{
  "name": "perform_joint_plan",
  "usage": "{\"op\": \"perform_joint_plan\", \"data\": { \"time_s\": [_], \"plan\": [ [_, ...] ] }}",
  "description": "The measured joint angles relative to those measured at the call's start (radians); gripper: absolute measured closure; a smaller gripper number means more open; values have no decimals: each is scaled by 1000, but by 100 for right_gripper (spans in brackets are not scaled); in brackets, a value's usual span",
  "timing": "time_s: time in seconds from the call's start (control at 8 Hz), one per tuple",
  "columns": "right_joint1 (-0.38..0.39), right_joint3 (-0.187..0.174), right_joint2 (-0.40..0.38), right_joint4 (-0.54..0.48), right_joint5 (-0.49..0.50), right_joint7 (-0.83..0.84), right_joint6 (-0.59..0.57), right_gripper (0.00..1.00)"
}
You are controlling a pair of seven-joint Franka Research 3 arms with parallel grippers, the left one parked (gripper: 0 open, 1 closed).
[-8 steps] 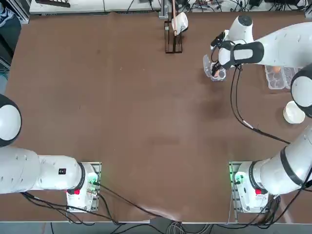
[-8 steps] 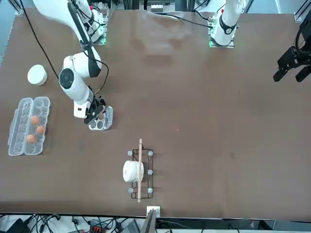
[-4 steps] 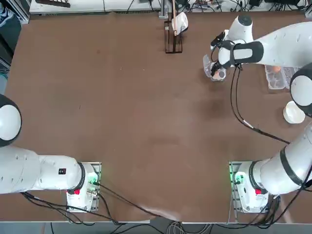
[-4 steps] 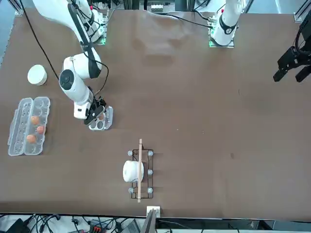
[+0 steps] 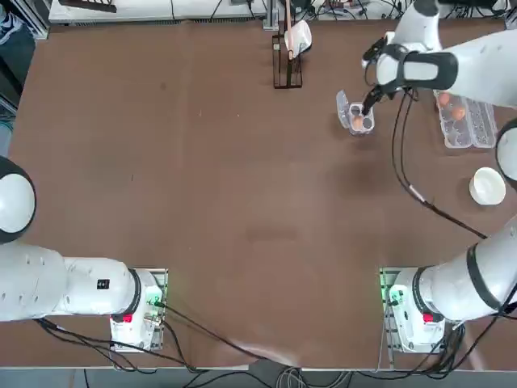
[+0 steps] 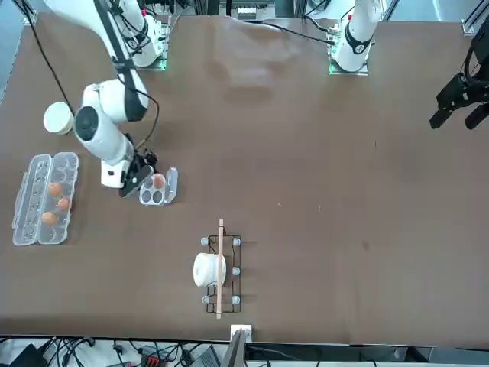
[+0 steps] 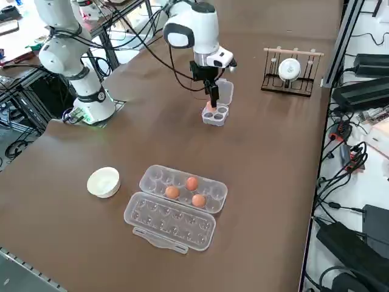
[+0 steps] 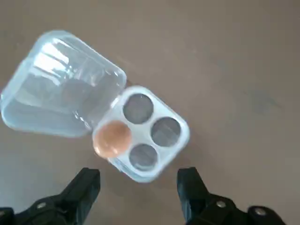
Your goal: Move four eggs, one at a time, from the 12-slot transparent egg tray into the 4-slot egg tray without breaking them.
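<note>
4-slot egg tray (image 8: 154, 140): sits on the brown desk (image 5: 242, 202) toward its far right, lid flap open and standing up beside the cups.
Egg in small tray (image 8: 111, 138): one orange-brown egg fills the cup next to the lid hinge; the other three cups hold nothing.
Right gripper (image 8: 139, 186): hangs above the small tray, just off its edge, touching neither tray nor egg.
Fingers (image 8: 86, 185): spread wide and released, nothing between them.
12-slot transparent egg tray (image 7: 176, 207): lies open at the desk's right edge, well apart from the small tray.
Remaining eggs (image 7: 192, 183): three, clustered across two rows of the long tray.
White bowl (image 7: 103, 182): just beside the long tray, on its near side.
</note>
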Motion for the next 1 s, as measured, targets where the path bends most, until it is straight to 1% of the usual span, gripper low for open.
{"op": "perform_joint_plan", "data": {
  "time_s": [0.12, 0.38, 0.75, 1.0],
  "plan": [
    [-61, -3, -15, 18, 0, -112, -38, 0],
    [-190, -7, -11, 48, -23, -368, -58, 0],
    [-343, -8, 62, 108, -84, -691, -30, 0],
    [-397, -8, 132, 173, -95, -899, 30, 0]
  ]
}}
